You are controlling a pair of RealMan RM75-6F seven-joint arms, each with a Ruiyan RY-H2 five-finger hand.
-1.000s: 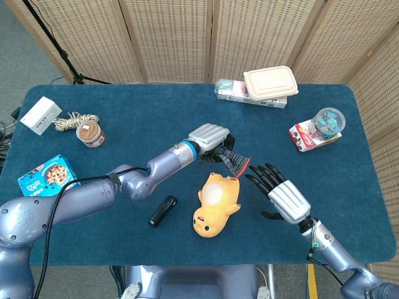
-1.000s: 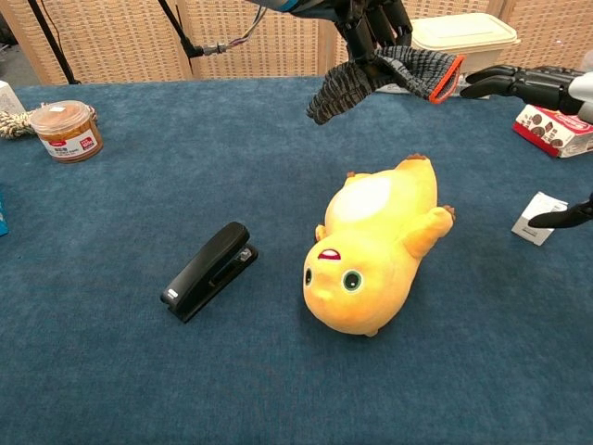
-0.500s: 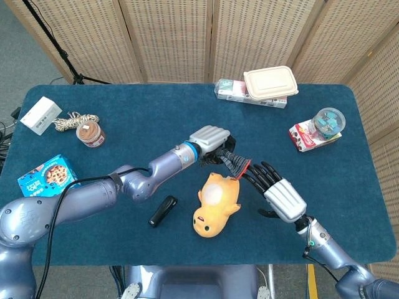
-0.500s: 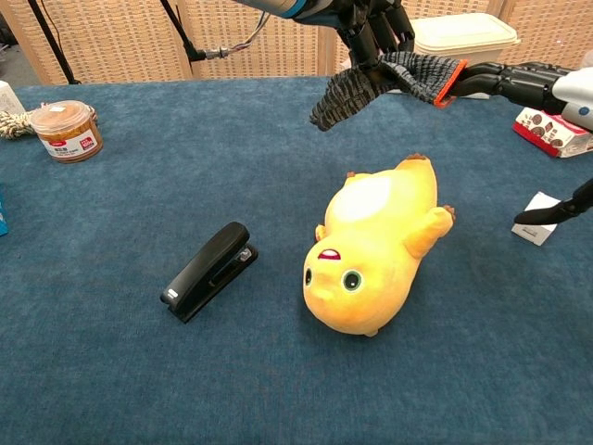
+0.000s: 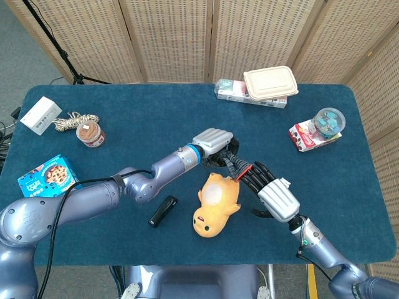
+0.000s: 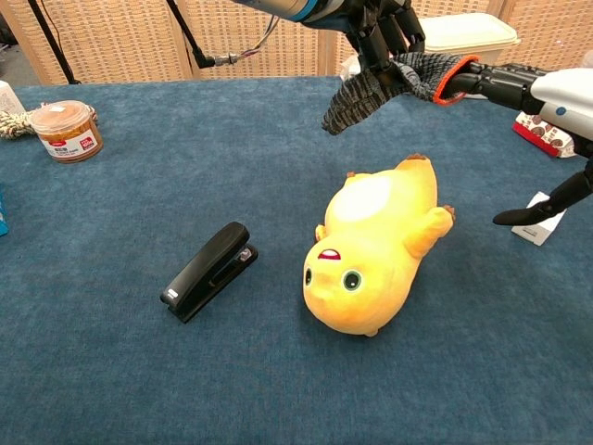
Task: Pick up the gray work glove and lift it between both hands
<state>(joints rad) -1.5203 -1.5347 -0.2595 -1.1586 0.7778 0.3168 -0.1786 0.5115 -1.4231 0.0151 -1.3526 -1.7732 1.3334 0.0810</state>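
From the head cam, near mid-table, I see my left hand (image 5: 214,139) gripping the gray work glove (image 5: 232,164) from above, fingers curled down into the fabric. The glove hangs clear of the cloth, just above the yellow plush toy (image 5: 215,204). My right hand (image 5: 274,196) reaches in from the lower right w/ fingers stretched into the glove's orange cuff; the tips are inside the cuff, but from this angle I can't tell if they actually pinch it. A black stapler (image 5: 163,210) lies left of the toy. Further off: cookie box (image 5: 46,175), small jar (image 5: 91,133), rope coil (image 5: 72,119), white box (image 5: 40,114) on the left side; lidded food container (image 5: 270,82) at the far edge.

Chest cam: the glove (image 6: 389,85) dangles in the air below my left hand (image 6: 384,28), the ribbed gray part drooping to the lower left, orange-edged cuff pointing right. Right hand's fingers (image 6: 500,80) reach straight into the cuff opening, the orange edge around them; thumb hangs well below, apart from the glove. So right hand looks spread, not closed on anything. Plush toy (image 6: 375,246) and stapler (image 6: 209,269) sit on the blue table (image 6: 111,352) underneath, untouched.
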